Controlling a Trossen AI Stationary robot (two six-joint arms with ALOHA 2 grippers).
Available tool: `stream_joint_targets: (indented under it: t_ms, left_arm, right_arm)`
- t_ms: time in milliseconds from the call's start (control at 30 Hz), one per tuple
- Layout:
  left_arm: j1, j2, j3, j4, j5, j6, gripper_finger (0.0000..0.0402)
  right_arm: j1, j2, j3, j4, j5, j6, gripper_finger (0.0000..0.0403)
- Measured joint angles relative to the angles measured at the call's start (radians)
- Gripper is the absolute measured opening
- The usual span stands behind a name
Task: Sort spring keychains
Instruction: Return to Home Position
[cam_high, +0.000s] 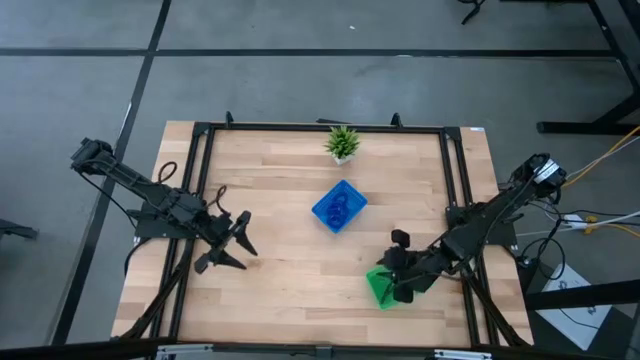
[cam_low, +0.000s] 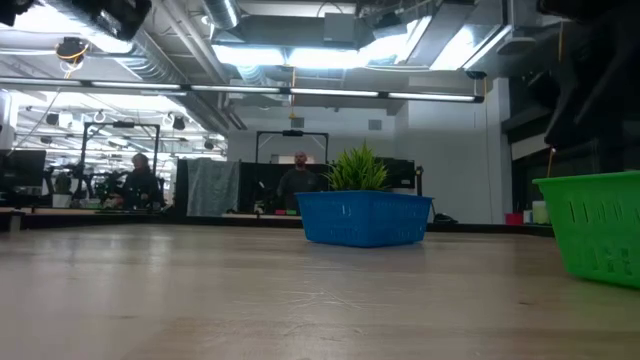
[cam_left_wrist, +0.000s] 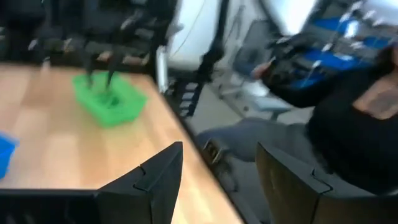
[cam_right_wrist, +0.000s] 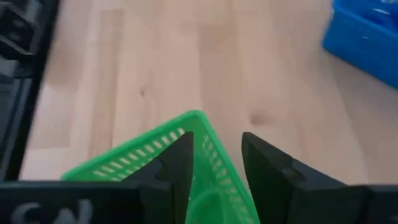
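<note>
On the table, blue keychains lie clear of both jaws.

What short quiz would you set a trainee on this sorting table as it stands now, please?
1. True or false: the left gripper is shut.
2. The green tray lies under: A the left gripper, B the right gripper, C neither.
3. Fill in: in the low view, the potted plant shows behind the ___ tray.

Key: 1 false, its fingers are spread open over the bare table. 2 B. 3 blue: the blue tray.
</note>
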Motion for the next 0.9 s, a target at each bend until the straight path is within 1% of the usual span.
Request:
stream_joint_targets:
  t_ms: [67, 133, 200, 267, 367, 433, 533, 633, 700, 833, 900]
  left_arm:
    - [-0.001, -0.001, 0.0, 0.054, 0.024, 0.016, 0.0198]
    - [0.0, -0.001, 0.0, 0.077, 0.045, 0.04, 0.0198]
    - [-0.001, -0.001, 0.0, 0.084, 0.054, 0.056, 0.0198]
    - [-0.001, -0.001, 0.0, 0.084, 0.054, 0.056, 0.0198]
    - [0.0, -0.001, 0.0, 0.084, 0.053, 0.059, 0.0198]
    - [0.0, -0.001, 0.0, 0.084, 0.053, 0.069, 0.0198]
    - [0.0, -0.001, 0.0, 0.083, 0.05, 0.072, 0.0198]
    - [0.0, -0.001, 0.0, 0.076, 0.041, 0.072, 0.0198]
    - [0.0, -0.001, 0.0, 0.075, 0.041, 0.072, 0.0198]
    - [0.0, -0.001, 0.0, 0.07, 0.041, 0.072, 0.0198]
    - [0.0, -0.001, 0.0, 0.069, 0.041, 0.071, 0.0198]
  right_arm:
    - [0.0, -0.034, -0.094, 0.159, -0.003, -0.066, 0.0135]
    - [-0.001, -0.094, -0.219, 0.408, -0.029, -0.157, 0.0135]
    - [-0.007, -0.164, -0.355, 0.672, -0.093, -0.241, 0.0136]
    - [-0.02, -0.232, -0.477, 0.889, -0.164, -0.309, 0.0136]
    - [-0.047, -0.321, -0.609, 1.119, -0.23, -0.394, 0.0136]
    - [-0.07, -0.373, -0.676, 1.209, -0.253, -0.446, 0.0136]
    - [-0.111, -0.439, -0.749, 1.306, -0.263, -0.496, 0.0136]
    - [-0.165, -0.49, -0.756, 1.292, -0.314, -0.536, 0.0136]
    - [-0.212, -0.521, -0.756, 1.287, -0.372, -0.567, 0.0136]
    - [-0.314, -0.605, -0.756, 1.204, -0.512, -0.601, 0.0136]
    - [-0.36, -0.661, -0.755, 1.13, -0.536, -0.595, 0.0136]
